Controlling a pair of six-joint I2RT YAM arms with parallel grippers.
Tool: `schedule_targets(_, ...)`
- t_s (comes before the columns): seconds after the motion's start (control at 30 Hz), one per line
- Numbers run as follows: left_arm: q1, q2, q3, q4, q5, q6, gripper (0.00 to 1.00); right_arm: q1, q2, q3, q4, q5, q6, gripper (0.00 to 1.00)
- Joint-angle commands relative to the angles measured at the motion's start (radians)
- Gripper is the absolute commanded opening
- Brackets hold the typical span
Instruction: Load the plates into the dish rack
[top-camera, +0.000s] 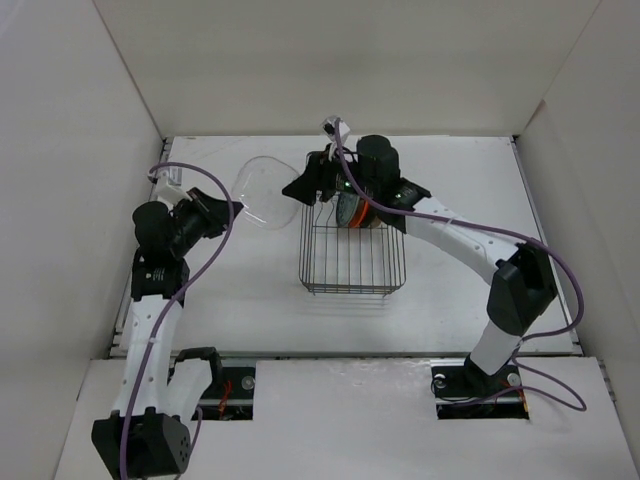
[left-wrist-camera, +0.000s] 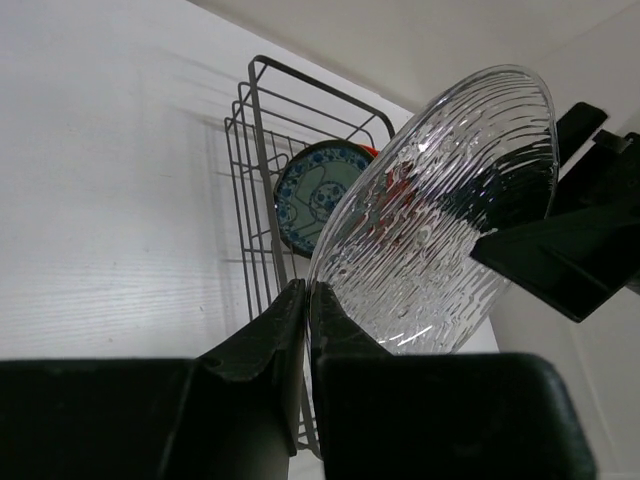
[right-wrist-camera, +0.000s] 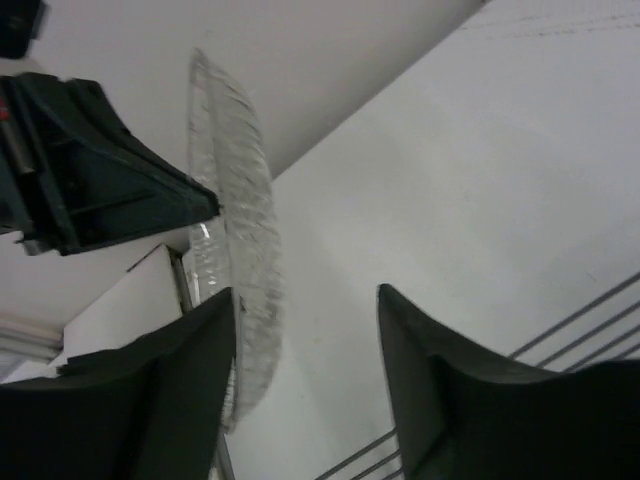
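The left gripper (left-wrist-camera: 307, 290) is closed tightly on the rim of the clear glass plate (left-wrist-camera: 440, 210), which rises tilted beyond its fingertips. The right gripper (right-wrist-camera: 308, 295) has its jaws apart, and the plate's edge sits between them, close to one finger and clear of the other. Beyond the left gripper lies the dish rack (left-wrist-camera: 262, 150), with the teal-patterned plate (left-wrist-camera: 310, 195) upright inside.

The rack (top-camera: 352, 262) sits in the middle of the bench (top-camera: 480, 180), with plates (top-camera: 352, 214) standing in its far end. Left of the rack, the glass plate (top-camera: 263, 192) is up off the bench, its left edge in the left end effector (top-camera: 232, 208). The right end effector (top-camera: 298, 190) is at its right edge.
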Motion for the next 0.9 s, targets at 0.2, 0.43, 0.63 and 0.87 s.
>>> schedule_targets(0.2, -0.007, 0.045, -0.034, 0.089, 0.027, -0.016, 0.77, 0.017, -0.033, 0.035, 0.151, 0.024, 0.152, 0.0)
schedule_targets(0.43, -0.007, 0.033, 0.04, -0.118, -0.274, 0.029, 1.0, 0.127, -0.089, 0.204, -0.406, 0.973, 0.1, 0.0)
schedule_targets(0.63, 0.059, 0.066, 0.04, -0.156, -0.296, 0.02, 1.0, 0.137, 0.077, 0.4, -0.813, 1.429, 0.247, 0.0)
schedule_targets(0.87, 0.087, 0.088, 0.018, -0.144, -0.253, 0.0, 1.0, 0.137, 0.157, 0.466, -0.932, 1.506, 0.27, 0.0)
